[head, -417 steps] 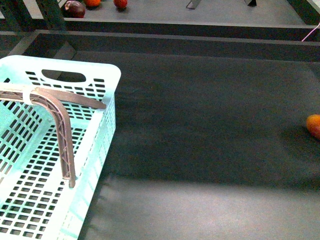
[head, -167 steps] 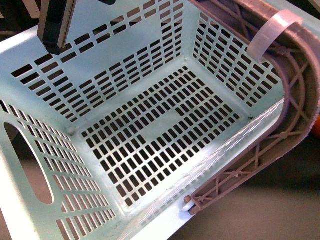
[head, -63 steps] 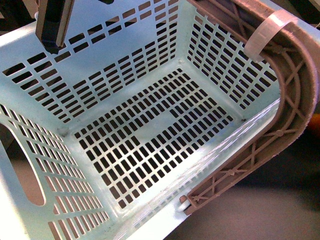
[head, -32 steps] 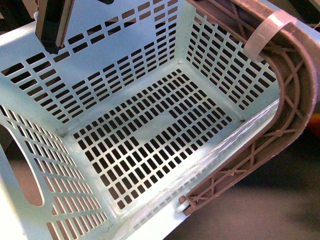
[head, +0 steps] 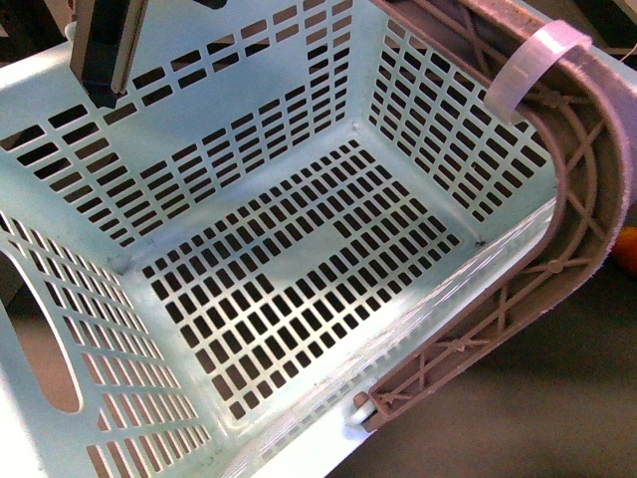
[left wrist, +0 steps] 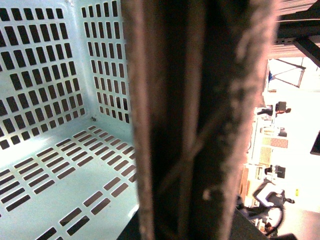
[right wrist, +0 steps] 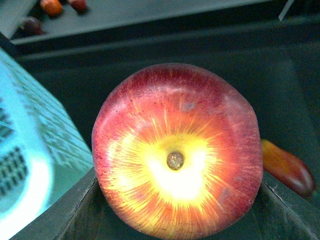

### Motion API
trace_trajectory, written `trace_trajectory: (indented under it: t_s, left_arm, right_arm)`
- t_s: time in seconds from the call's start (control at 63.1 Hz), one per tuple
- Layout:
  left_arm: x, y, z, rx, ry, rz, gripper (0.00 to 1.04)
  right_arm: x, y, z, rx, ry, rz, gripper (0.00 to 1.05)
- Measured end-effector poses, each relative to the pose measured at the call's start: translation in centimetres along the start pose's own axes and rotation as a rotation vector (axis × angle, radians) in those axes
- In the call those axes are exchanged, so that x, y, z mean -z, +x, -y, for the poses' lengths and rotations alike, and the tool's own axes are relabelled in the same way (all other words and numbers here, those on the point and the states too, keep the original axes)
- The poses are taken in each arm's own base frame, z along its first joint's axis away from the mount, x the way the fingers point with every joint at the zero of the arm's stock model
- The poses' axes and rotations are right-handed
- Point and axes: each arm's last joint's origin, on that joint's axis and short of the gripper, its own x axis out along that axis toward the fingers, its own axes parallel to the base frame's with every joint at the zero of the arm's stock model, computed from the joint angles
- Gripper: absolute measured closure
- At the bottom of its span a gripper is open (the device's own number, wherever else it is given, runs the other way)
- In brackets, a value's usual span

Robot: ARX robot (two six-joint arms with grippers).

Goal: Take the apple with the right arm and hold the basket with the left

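Observation:
The pale mint-green basket (head: 249, 129) fills the front view, lifted and tilted close to the camera, with nothing inside. Its grey-brown handle (head: 587, 179) with a white band (head: 532, 60) curves along the right. In the left wrist view my left gripper (left wrist: 185, 220) is shut on that handle (left wrist: 190, 100), which blocks the middle of the view, with the basket's slotted floor (left wrist: 45, 190) beside it. In the right wrist view my right gripper (right wrist: 177, 222) is shut on the red apple (right wrist: 177, 150), whose yellow stem end faces the camera, held above the dark surface beside the basket's wall (right wrist: 30, 150).
A dark arm part (head: 105, 50) hangs over the basket's far-left wall. An orange sliver of fruit (head: 627, 249) shows at the right edge. A red-orange fruit (right wrist: 287, 167) lies on the dark surface behind the apple. Small fruits (right wrist: 51, 6) sit on the far shelf.
Since the oldest frame the basket has been lifted off the table and fills the front view. Over the last second it has barely shifted, and the orange sliver shows a little more.

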Motion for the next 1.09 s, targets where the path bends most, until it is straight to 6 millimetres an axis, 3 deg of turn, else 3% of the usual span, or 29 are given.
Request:
trace_trajectory:
  t_s: [0.095, 0.222, 0.396, 0.539, 0.618, 0.809, 0.951, 1.094]
  left_arm:
    - [0.0, 0.0, 0.0, 0.000, 0.000, 0.001, 0.99]
    - [0.0, 0.0, 0.0, -0.001, 0.000, 0.001, 0.99]
    - [0.0, 0.0, 0.0, -0.001, 0.000, 0.001, 0.99]
    - [0.0, 0.0, 0.0, 0.000, 0.000, 0.001, 0.99]
    - [0.0, 0.0, 0.0, -0.001, 0.000, 0.001, 0.99]
    - [0.0, 0.0, 0.0, 0.000, 0.001, 0.000, 0.99]
    - [0.0, 0.0, 0.0, 0.000, 0.001, -0.003, 0.99]
    - [0.0, 0.1, -0.1, -0.008, 0.002, 0.000, 0.99]
  right_arm:
    - [-1.9, 0.0, -3.1, -0.064, 0.005, 0.059, 0.35]
    - [-2.9, 0.5, -6.9, -0.137, 0.030, 0.081, 0.35]
    - [-1.7, 1.4, -11.8, -0.246, 0.015, 0.033, 0.35]
    - [-0.1, 2.3, -13.8, -0.278, 0.001, -0.030, 0.35]
    - [0.4, 2.4, -14.2, -0.283, 0.000, -0.051, 0.35]
    - [1.0, 2.0, -14.0, -0.255, 0.003, -0.054, 0.08]
    - [0.0, 0.8, -12.8, -0.177, 0.030, 0.002, 0.09]
    - [-1.7, -1.9, -10.3, 0.018, 0.052, 0.122, 0.09]
